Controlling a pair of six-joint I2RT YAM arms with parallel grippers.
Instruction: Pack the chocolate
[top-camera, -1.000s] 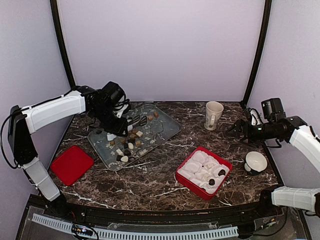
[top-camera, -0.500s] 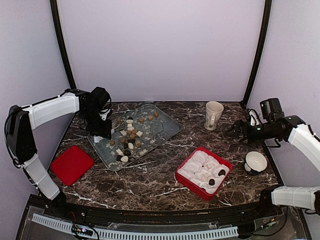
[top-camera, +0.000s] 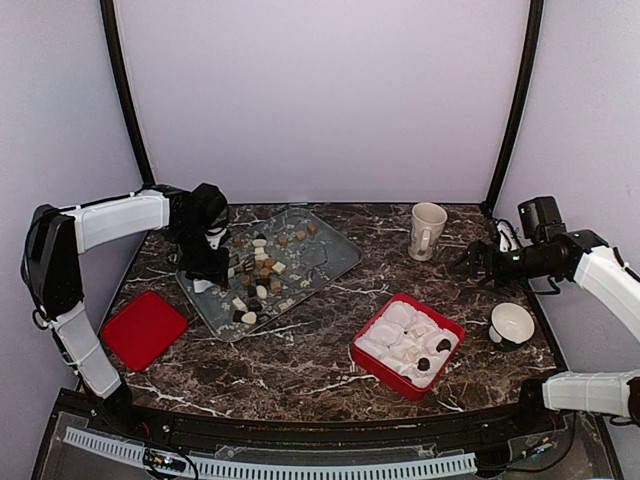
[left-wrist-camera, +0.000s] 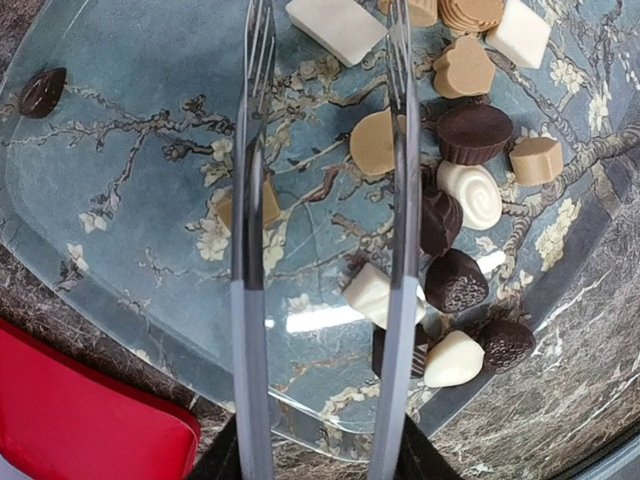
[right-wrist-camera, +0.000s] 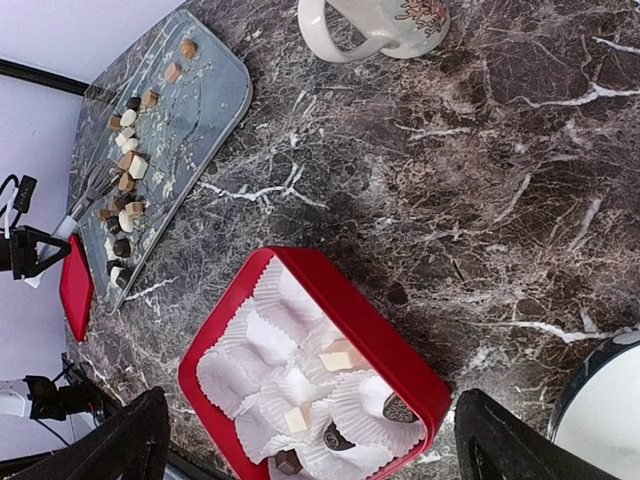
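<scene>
The chocolate (top-camera: 258, 272) is a cluster of dark, tan and cream lumps on a blue floral glass tray (top-camera: 330, 255), seen close in the left wrist view (left-wrist-camera: 468, 195). My left gripper (top-camera: 232, 270) hovers over the tray's left part with its two long thin fingers (left-wrist-camera: 245, 260) open; a tan piece (left-wrist-camera: 372, 142) and a white piece (left-wrist-camera: 368, 292) lie between them, ungripped. A red box (top-camera: 375, 368) with white paper cups holds a few chocolates (right-wrist-camera: 336, 358). My right gripper (top-camera: 472, 262) is open and empty, high above the table to the right of the box (right-wrist-camera: 370, 330).
A red lid (top-camera: 143, 328) lies left of the tray and shows in the left wrist view (left-wrist-camera: 70, 420). A cream mug (top-camera: 428, 230) stands at the back right. A white bowl (top-camera: 512, 323) sits near the right edge. One dark piece (left-wrist-camera: 42, 90) lies apart at the tray's edge.
My left gripper swung from over the chocolate cluster to the tray's left edge, then came back a little to the right. The right arm has barely moved.
</scene>
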